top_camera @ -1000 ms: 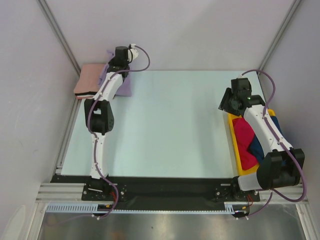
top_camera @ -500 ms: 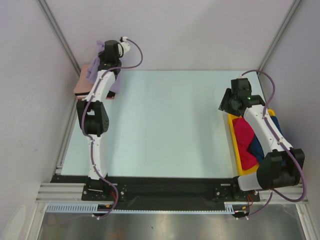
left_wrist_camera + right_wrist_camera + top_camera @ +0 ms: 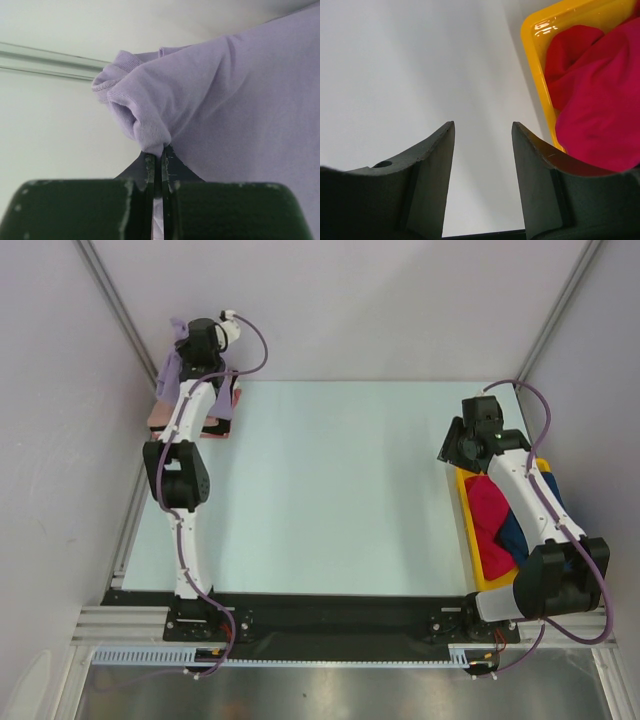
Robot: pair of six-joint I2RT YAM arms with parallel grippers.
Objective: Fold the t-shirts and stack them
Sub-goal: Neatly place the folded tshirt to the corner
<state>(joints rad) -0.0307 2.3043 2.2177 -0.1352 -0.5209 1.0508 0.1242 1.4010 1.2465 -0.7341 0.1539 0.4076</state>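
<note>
My left gripper is shut on a bunched edge of the lavender t-shirt and holds it up at the far left corner. The cloth hangs down over the folded salmon pink t-shirt. In the left wrist view the lavender t-shirt fills the right side, and the left gripper pinches it. My right gripper is open and empty over the table beside the bin; it also shows in the right wrist view. A red t-shirt and a dark blue t-shirt lie crumpled in the bin.
The yellow plastic bin stands at the table's right edge; it also shows in the right wrist view with the red t-shirt in it. Grey walls with metal corner posts close in the far left corner.
My left gripper has lifted the lavender t-shirt off the table and carried it left and back, over the salmon pink t-shirt. The right arm has not moved.
</note>
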